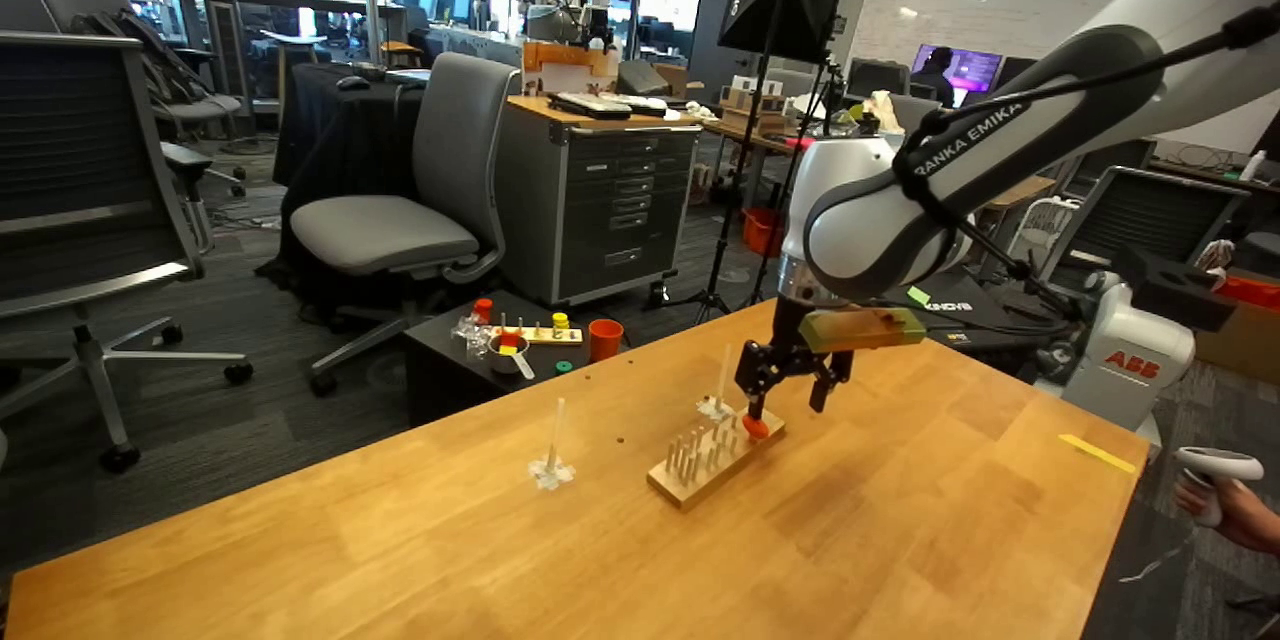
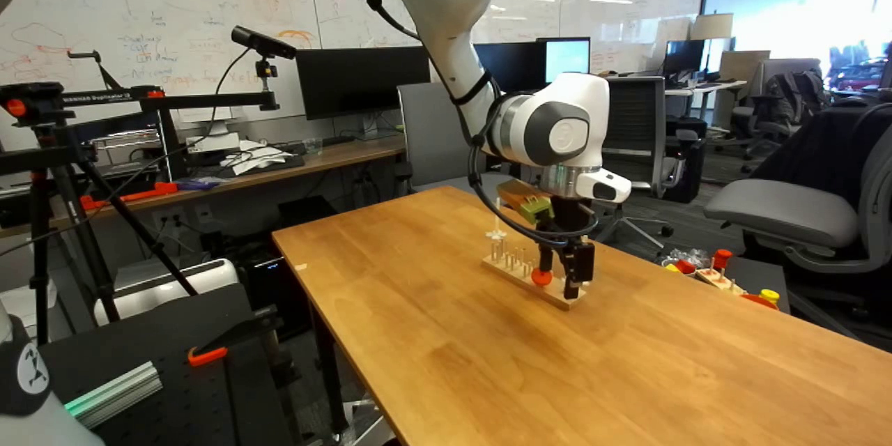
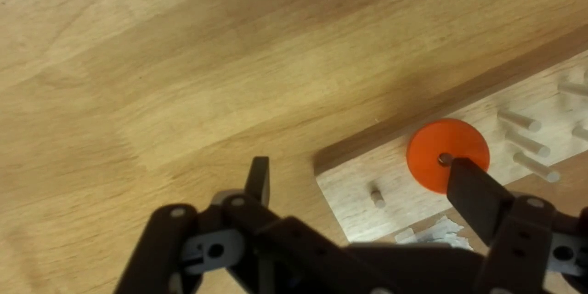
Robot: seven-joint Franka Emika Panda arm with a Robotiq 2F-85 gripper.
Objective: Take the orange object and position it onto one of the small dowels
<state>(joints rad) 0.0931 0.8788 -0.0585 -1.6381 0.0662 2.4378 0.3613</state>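
The orange object [image 3: 427, 151] is a flat round disc with a centre hole. It is at the wooden peg base [image 3: 342, 197], between a lone short dowel [image 3: 377, 198] near the end and a row of dowels [image 3: 521, 120]. Something brownish shows in its hole; I cannot tell if a dowel passes through. My gripper [image 3: 360, 161] is open wide, one fingertip over the disc's edge and hole, the other off the base's end. In both exterior views, the disc [image 1: 756, 428] [image 2: 541, 277] shows at the tip of one finger of the open gripper [image 1: 787, 410] [image 2: 557, 281].
Two taller thin rods, one [image 1: 556, 435] off the base's side and one [image 1: 722, 375] close behind it, stand on taped feet on the wooden table [image 1: 450, 520]. A low black side table holds an orange cup [image 1: 605, 340] and small pieces beyond the table edge.
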